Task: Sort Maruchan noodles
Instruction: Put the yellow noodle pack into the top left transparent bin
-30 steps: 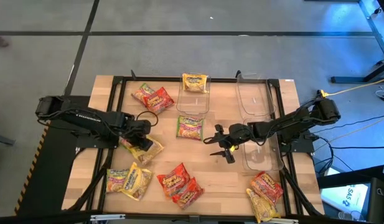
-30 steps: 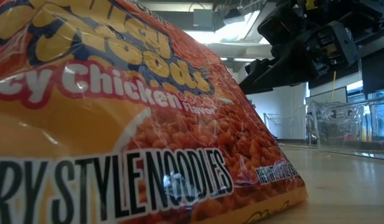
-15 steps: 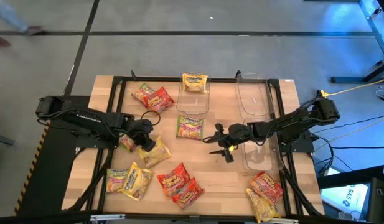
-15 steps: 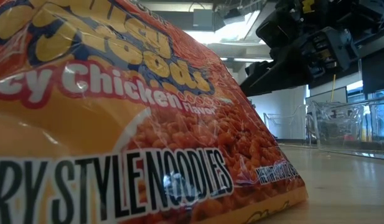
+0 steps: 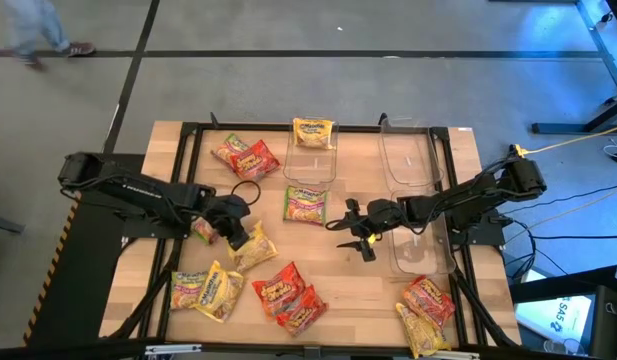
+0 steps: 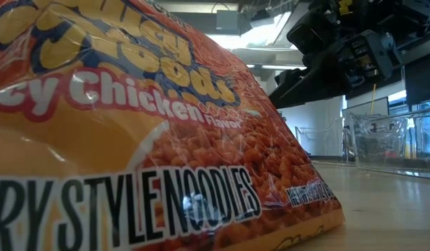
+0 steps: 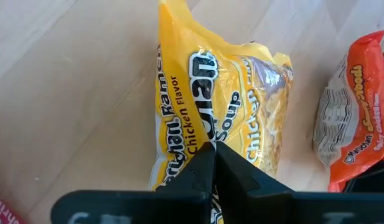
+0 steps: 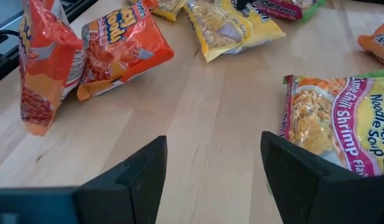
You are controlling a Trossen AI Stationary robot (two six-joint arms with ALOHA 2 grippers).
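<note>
My left gripper (image 5: 235,228) is shut on a yellow Maruchan noodle packet (image 5: 252,246) at the table's left middle; the left wrist view shows the packet (image 7: 223,93) just past the fingertips. A green packet (image 5: 202,231) lies under that arm. My right gripper (image 5: 354,232) stands open above bare wood at the table's middle, beside a green packet (image 5: 305,205) that lies flat. Another yellow packet (image 5: 313,131) lies in a clear bin (image 5: 310,160) at the far edge. More red, green and yellow packets lie scattered. My left gripper pinches the yellow packet's wrapper (image 7: 195,140) between its two fingers, at the end of the packet nearest the arm. The fingers come slanting down from the table's left. Whether the packet is lifted off the wood, I cannot tell.
Two empty clear bins (image 5: 405,160) (image 5: 418,250) stand at the right. Red packets (image 5: 288,295) lie near the front edge, others at the front left (image 5: 204,290), front right (image 5: 426,310) and far left (image 5: 244,156). A red-orange packet (image 6: 131,139) fills most of the low view.
My left gripper has shut on the yellow packet and has gone a little toward the table's right edge. The packet has shifted slightly the same way. My right arm has kept still.
</note>
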